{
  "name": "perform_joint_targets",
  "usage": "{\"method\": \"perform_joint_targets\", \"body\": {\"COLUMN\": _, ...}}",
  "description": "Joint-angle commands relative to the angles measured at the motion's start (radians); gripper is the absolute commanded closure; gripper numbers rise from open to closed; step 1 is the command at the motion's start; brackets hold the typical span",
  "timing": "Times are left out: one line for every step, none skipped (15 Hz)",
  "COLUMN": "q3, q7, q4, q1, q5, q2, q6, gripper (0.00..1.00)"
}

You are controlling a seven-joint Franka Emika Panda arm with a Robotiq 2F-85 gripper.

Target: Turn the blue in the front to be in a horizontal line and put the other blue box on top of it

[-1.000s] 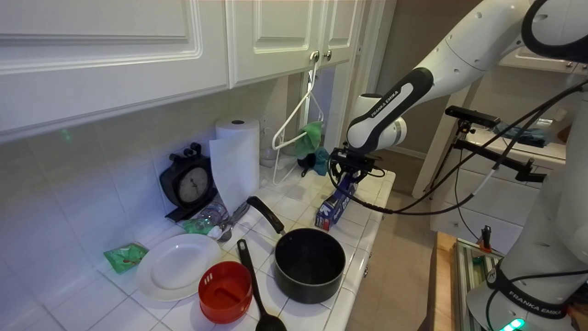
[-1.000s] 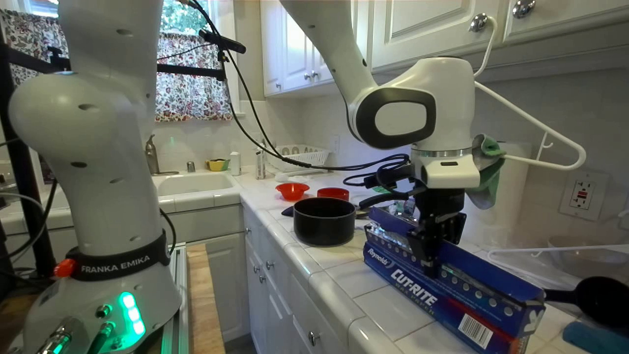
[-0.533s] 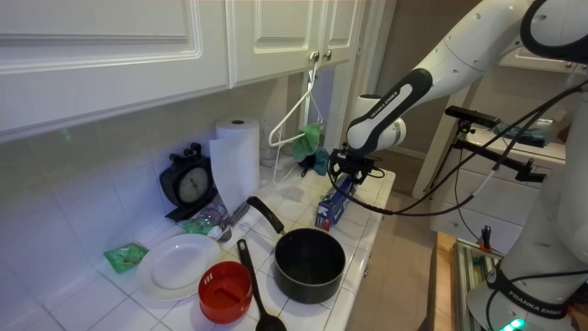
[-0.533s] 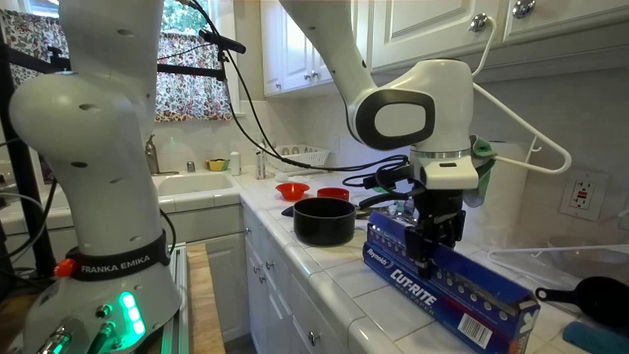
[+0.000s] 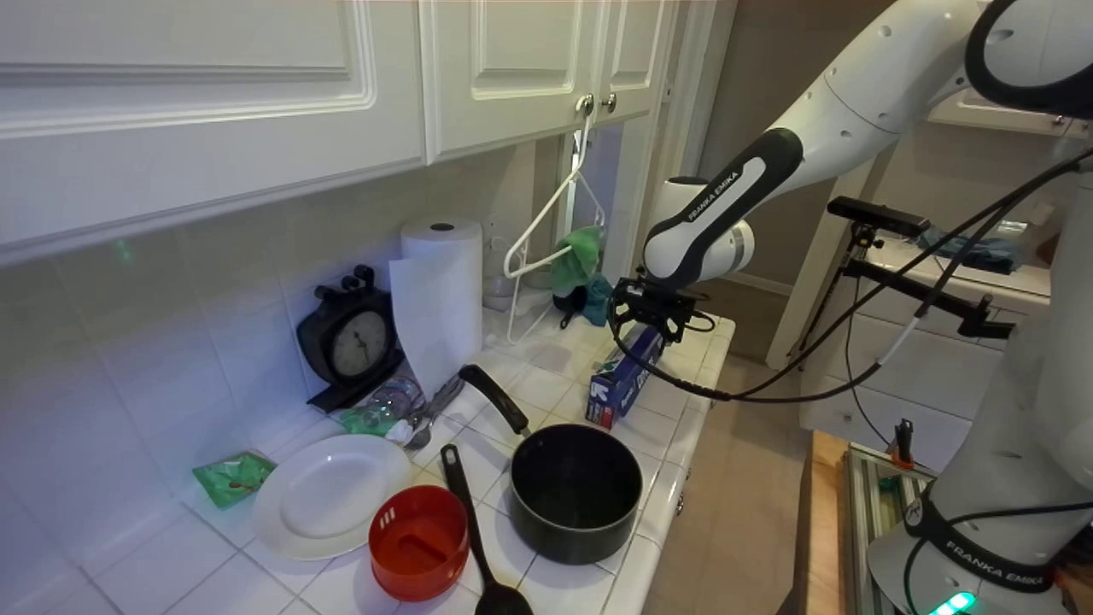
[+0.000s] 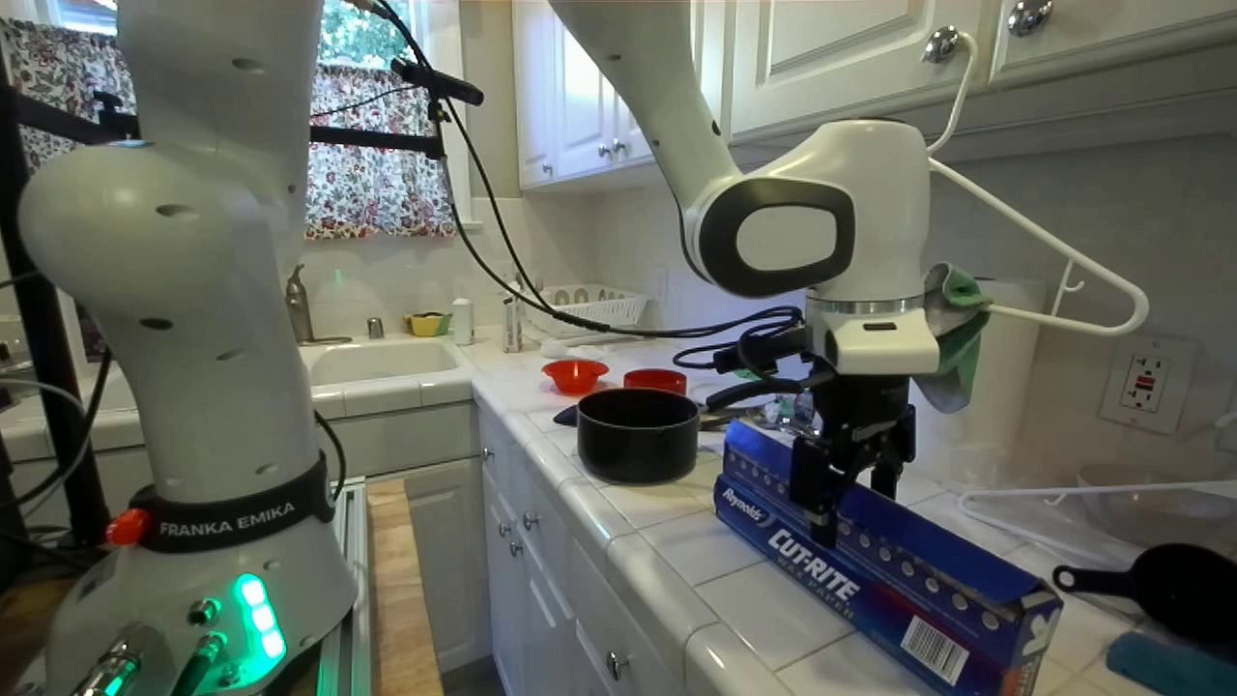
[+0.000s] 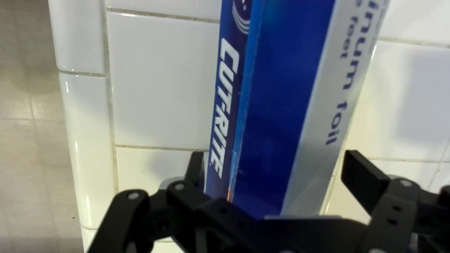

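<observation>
The labelled carton, the blue in the front (image 6: 807,570), lies along the counter with its white CUT-RITE lettering facing outward. On top of it, lengthwise, appears to rest the other blue box (image 6: 952,541), dark blue above with a silver side. In the wrist view, the dark top of this box (image 7: 281,105) runs beside the carton's lettered face (image 7: 223,105). My gripper (image 7: 274,167) stands open, straddling the boxes. Its left finger (image 7: 195,168) is close to the lettered side; white tile shows between the right finger (image 7: 364,179) and the silver side. The boxes' middle is partly hidden by the gripper.
A black pot (image 5: 574,495) stands just beyond the boxes' end. The counter's rounded edge (image 7: 86,140) runs close alongside. A white hanger with a green cloth (image 6: 957,333) hangs near the wrist. A black ladle (image 6: 1184,590) and teal cloth (image 6: 1169,667) lie near the opposite end.
My jaws have opened from around the upper box, the fingers spreading to both sides. The upper box has settled slightly lower and flatter. The hanger and cloth have swung; the arm has barely moved.
</observation>
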Motion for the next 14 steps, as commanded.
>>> {"method": "perform_joint_targets", "body": {"q3": -0.009, "q7": 0.043, "q4": -0.009, "q1": 0.009, "q5": -0.057, "q2": -0.025, "q6": 0.001, "gripper": 0.00}}
{"method": "perform_joint_targets", "body": {"q3": -0.011, "q7": 0.042, "q4": -0.016, "q1": 0.009, "q5": -0.068, "q2": -0.035, "q6": 0.009, "gripper": 0.00}}
{"method": "perform_joint_targets", "body": {"q3": -0.012, "q7": 0.039, "q4": -0.022, "q1": 0.009, "q5": -0.081, "q2": -0.048, "q6": 0.010, "gripper": 0.00}}
{"method": "perform_joint_targets", "body": {"q3": -0.016, "q7": 0.048, "q4": -0.024, "q1": 0.012, "q5": -0.098, "q2": -0.056, "q6": 0.012, "gripper": 0.00}}
{"method": "perform_joint_targets", "body": {"q3": -0.015, "q7": 0.048, "q4": -0.024, "q1": 0.009, "q5": -0.107, "q2": -0.068, "q6": -0.007, "gripper": 0.00}}
{"method": "perform_joint_targets", "body": {"q3": -0.013, "q7": 0.045, "q4": -0.025, "q1": 0.005, "q5": -0.114, "q2": -0.077, "q6": -0.009, "gripper": 0.00}}
{"method": "perform_joint_targets", "body": {"q3": -0.012, "q7": 0.049, "q4": -0.025, "q1": 0.004, "q5": -0.123, "q2": -0.085, "q6": -0.011, "gripper": 0.00}}
{"method": "perform_joint_targets", "body": {"q3": -0.012, "q7": 0.054, "q4": -0.024, "q1": 0.003, "q5": -0.133, "q2": -0.090, "q6": -0.014, "gripper": 0.00}}
{"method": "perform_joint_targets", "body": {"q3": -0.006, "q7": 0.048, "q4": -0.021, "q1": -0.001, "q5": -0.129, "q2": -0.096, "q6": -0.030, "gripper": 0.00}}
{"method": "perform_joint_targets", "body": {"q3": -0.006, "q7": 0.060, "q4": -0.019, "q1": 0.000, "q5": -0.141, "q2": -0.103, "q6": -0.046, "gripper": 0.00}}
{"method": "perform_joint_targets", "body": {"q3": -0.007, "q7": 0.072, "q4": -0.015, "q1": 0.000, "q5": -0.150, "q2": -0.110, "q6": -0.075, "gripper": 0.00}}
{"method": "perform_joint_targets", "body": {"q3": -0.009, "q7": 0.088, "q4": -0.013, "q1": 0.001, "q5": -0.170, "q2": -0.121, "q6": -0.119, "gripper": 0.00}}
{"method": "perform_joint_targets", "body": {"q3": -0.006, "q7": 0.100, "q4": -0.016, "q1": -0.001, "q5": -0.187, "q2": -0.134, "q6": -0.138, "gripper": 0.00}}
{"method": "perform_joint_targets", "body": {"q3": -0.003, "q7": 0.108, "q4": -0.018, "q1": -0.004, "q5": -0.208, "q2": -0.149, "q6": -0.172, "gripper": 0.00}}
